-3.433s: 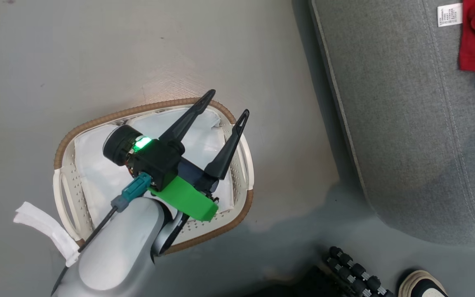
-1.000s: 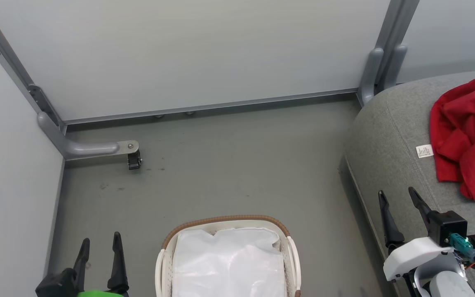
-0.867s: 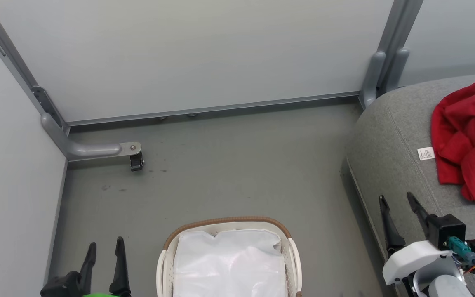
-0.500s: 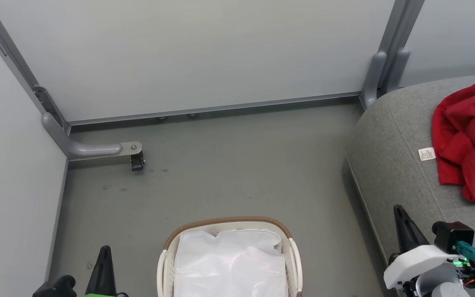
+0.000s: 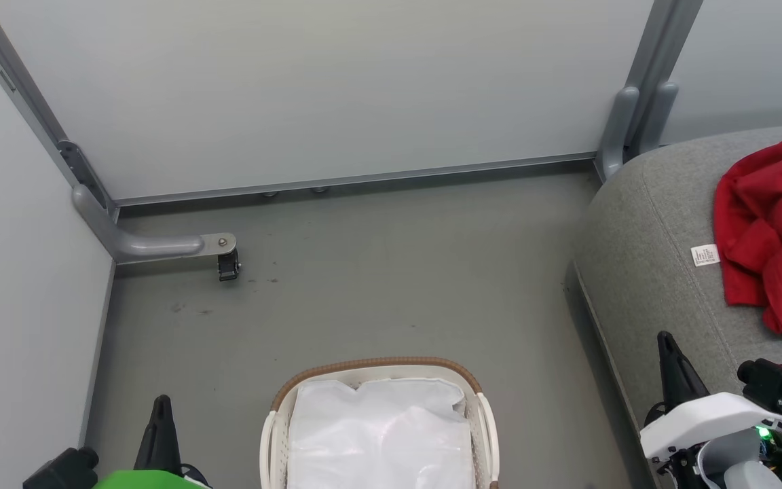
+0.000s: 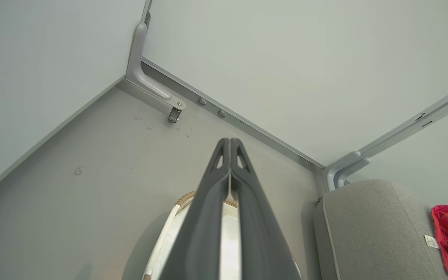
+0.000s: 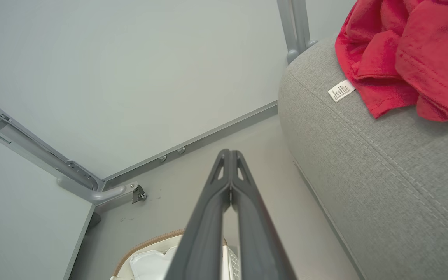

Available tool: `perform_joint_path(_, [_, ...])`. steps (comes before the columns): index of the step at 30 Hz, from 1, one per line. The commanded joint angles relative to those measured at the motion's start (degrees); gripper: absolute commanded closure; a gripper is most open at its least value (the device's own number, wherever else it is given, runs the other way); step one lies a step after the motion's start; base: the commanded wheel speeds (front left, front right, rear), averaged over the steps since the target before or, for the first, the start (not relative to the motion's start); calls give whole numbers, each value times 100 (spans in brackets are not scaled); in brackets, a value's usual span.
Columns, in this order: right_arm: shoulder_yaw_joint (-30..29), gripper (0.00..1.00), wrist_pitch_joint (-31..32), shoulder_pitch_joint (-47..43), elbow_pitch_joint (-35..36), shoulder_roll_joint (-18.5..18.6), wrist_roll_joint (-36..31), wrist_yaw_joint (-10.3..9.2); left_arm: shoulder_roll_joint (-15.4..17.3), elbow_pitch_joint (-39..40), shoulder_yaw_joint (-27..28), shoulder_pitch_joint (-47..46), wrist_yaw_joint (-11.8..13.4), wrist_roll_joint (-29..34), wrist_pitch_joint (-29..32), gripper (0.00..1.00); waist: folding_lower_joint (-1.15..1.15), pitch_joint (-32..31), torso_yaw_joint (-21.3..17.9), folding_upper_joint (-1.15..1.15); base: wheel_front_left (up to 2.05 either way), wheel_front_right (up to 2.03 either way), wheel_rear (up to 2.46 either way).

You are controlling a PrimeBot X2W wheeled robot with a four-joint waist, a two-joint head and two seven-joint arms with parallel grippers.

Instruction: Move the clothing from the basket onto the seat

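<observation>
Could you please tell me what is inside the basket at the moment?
A crumpled white sheet lines the basket, with nothing visible on top. Anything beneath the sheet is covered. The clothing lies on the seat.

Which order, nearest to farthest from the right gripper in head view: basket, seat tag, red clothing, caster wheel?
1. Seat tag and red clothing, both on the seat, ahead and right of the right gripper; too close to call.
2. Basket, lower left of it.
3. Caster wheel, far left, farther back.
</observation>
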State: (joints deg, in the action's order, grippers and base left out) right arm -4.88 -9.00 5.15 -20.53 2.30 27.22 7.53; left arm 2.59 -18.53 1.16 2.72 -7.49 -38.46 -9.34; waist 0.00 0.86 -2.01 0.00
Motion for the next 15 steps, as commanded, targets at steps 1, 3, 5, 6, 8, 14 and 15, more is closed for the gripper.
perform_joint_path(1, [-13,100,48,70,123,44,265,-1,43,104,37,-188,0,-210,42,100,0,-1,3,0,0,0,0])
perform_joint_path(3, [-17,100,95,71,142,45,455,-2,45,116,49,-212,0,-373,86,100,0,-2,7,0,0,0,0])
perform_joint_path(5, [-21,100,138,72,159,46,641,-2,47,126,62,-234,0,-526,131,100,0,-4,11,0,0,0,0])
perform_joint_path(6, [-23,100,157,73,167,46,722,-2,48,132,68,-244,0,-596,151,100,0,-4,12,0,0,0,0])
perform_joint_path(8, [-27,100,202,75,183,47,904,-2,50,142,81,-266,0,-749,193,100,0,-6,16,0,0,0,0])
perform_joint_path(14, [-41,100,330,82,231,50,1438,-2,55,174,120,-334,0,-1195,324,100,0,-10,28,0,0,0,0])
perform_joint_path(15, [-43,100,346,83,238,51,1513,-2,56,178,126,-343,0,-1256,339,100,0,-10,30,0,0,0,0])
